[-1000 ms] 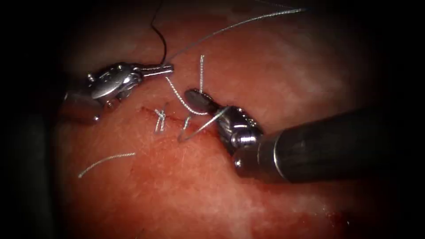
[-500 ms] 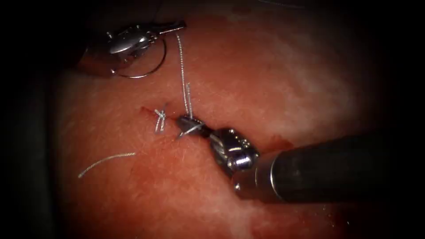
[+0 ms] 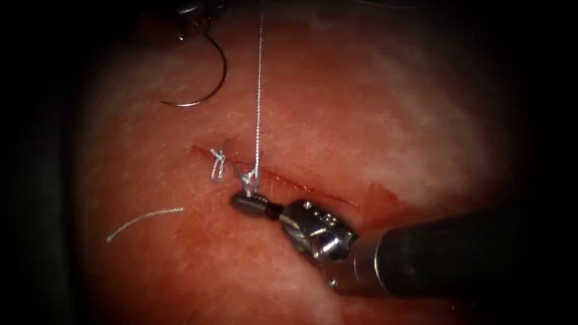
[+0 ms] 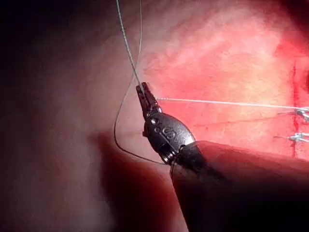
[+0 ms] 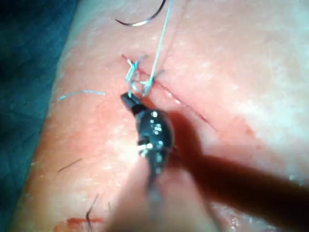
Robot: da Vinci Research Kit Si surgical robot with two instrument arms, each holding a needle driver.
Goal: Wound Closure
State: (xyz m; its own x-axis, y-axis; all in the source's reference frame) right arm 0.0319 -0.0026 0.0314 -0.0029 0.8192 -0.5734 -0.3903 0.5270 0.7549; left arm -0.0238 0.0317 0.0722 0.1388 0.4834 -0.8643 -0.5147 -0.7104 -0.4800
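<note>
My left tool (image 3: 198, 8) is at the top edge of the endoscope view; in the left wrist view its jaws (image 4: 141, 90) are shut on the thread (image 4: 227, 102). That thread (image 3: 259, 90) runs taut down to a knot (image 3: 249, 179) on the cut (image 3: 313, 191). My right tool (image 3: 243, 201) sits just below the knot, jaws shut on the thread's short end, as the right wrist view (image 5: 128, 100) also shows. The curved needle (image 3: 208, 90) lies free on the surface below the left tool, out of the tissue (image 3: 373, 120) and to the left of the taut thread. Neither tool holds it.
An earlier tied stitch (image 3: 217, 162) sits on the cut just left of the knot. A loose cut piece of thread (image 3: 144, 216) lies on the tissue at lower left. Red fluid (image 3: 376, 195) marks the cut's right end, near the right tool's shaft (image 3: 445, 253).
The left tool has risen to the top edge, drawing the thread straight and taut. The right tool has moved down and left with the short end. The loose loop has closed into a knot.
</note>
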